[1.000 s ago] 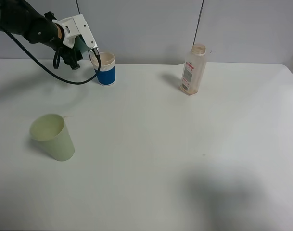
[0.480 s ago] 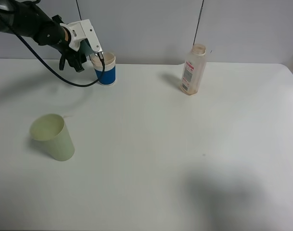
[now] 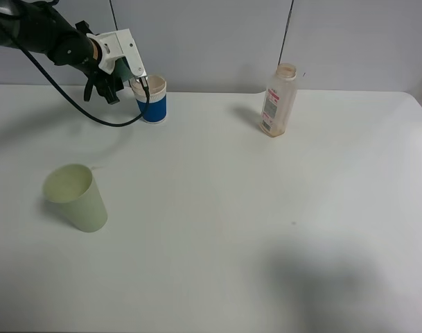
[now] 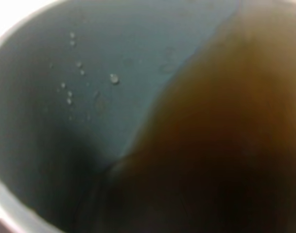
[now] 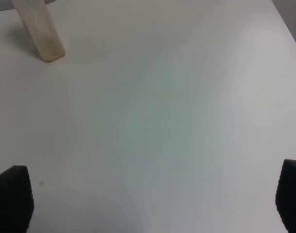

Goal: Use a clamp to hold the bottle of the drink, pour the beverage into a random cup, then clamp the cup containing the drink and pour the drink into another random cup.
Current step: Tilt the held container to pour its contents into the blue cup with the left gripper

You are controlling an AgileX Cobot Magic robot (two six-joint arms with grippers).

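At the far left of the table (image 3: 231, 208), the teal tumbler (image 3: 123, 66) is held tilted, its long axis slanting down and right with the mouth toward the blue cup (image 3: 153, 104) just beside it. The beverage (image 4: 225, 136) pools against one inner wall. The left gripper (image 3: 131, 73) is clamped on the tumbler. The right gripper (image 5: 148, 199) is spread wide, and the bottle (image 3: 278, 100) stands upright at the far right.

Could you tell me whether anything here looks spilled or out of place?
Nothing stands out. The teal tumbler tilts over the blue cup for pouring; the bottle and pale green cup stand upright, no spill visible.
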